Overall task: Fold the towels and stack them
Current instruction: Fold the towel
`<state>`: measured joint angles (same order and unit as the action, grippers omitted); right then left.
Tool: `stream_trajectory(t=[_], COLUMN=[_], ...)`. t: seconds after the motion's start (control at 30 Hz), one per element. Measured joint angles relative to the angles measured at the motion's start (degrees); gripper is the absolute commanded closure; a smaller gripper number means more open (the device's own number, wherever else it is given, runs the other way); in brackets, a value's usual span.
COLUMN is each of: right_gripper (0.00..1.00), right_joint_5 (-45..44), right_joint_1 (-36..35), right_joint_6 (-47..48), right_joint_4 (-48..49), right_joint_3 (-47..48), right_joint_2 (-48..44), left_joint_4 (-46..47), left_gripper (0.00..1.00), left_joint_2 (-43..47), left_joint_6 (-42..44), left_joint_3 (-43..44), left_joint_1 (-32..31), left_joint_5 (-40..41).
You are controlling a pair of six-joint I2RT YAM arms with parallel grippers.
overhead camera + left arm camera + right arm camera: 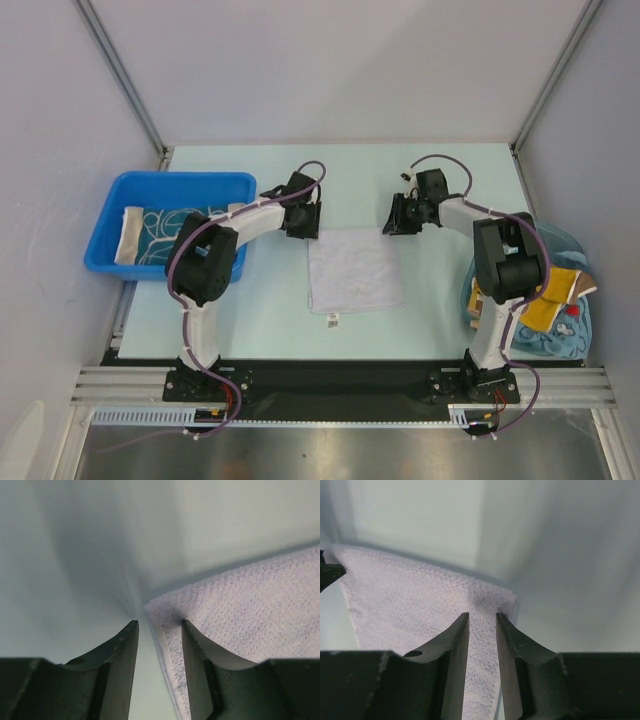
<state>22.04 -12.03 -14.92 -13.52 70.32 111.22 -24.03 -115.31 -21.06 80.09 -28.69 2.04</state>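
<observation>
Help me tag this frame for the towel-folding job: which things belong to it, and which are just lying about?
Belongs: lavender-white towel, spread flat; teal towel, folded in the bin; towel heap at the right; left end effector and right end effector, at the flat towel's far corners.
Lying about: blue bin; metal rail.

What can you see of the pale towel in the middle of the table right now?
The pale lavender-white towel lies flat and roughly square on the light table between the arms. Its cloth looks soft, with a fine pebbled weave. A small tag sticks out at its near edge. The left gripper sits at its far left corner, one finger over cloth, the other over bare table. The right gripper sits over the far right corner, jaws slightly apart.
</observation>
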Motion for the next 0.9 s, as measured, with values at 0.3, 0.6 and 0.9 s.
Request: stream_trajectory(t=[0.3,0.6,0.9], right_gripper=[0.46,0.5,0.63], right_joint_5=[7.9,18.0,25.0], right_joint_1=[5.1,7.3,7.3], right_joint_6=[11.0,23.1,31.8], right_joint_4=[-9.2,-20.9,-31.5], right_joint_3=[9.3,26.5,33.6], right_joint_2=[1.0,14.7,22.5], left_joint_4=[-5.1,-8.3,-10.2], left_gripper=[0.46,0.45,0.53], left_joint_2=[-3.5,-6.8,-8.8], left_joint_6=[10.3,18.3,23.7], left_joint_3=[11.3,11.8,13.6], left_joint_1=[0.6,4.0,5.2], left_joint_5=[-5.1,-13.5,-17.6])
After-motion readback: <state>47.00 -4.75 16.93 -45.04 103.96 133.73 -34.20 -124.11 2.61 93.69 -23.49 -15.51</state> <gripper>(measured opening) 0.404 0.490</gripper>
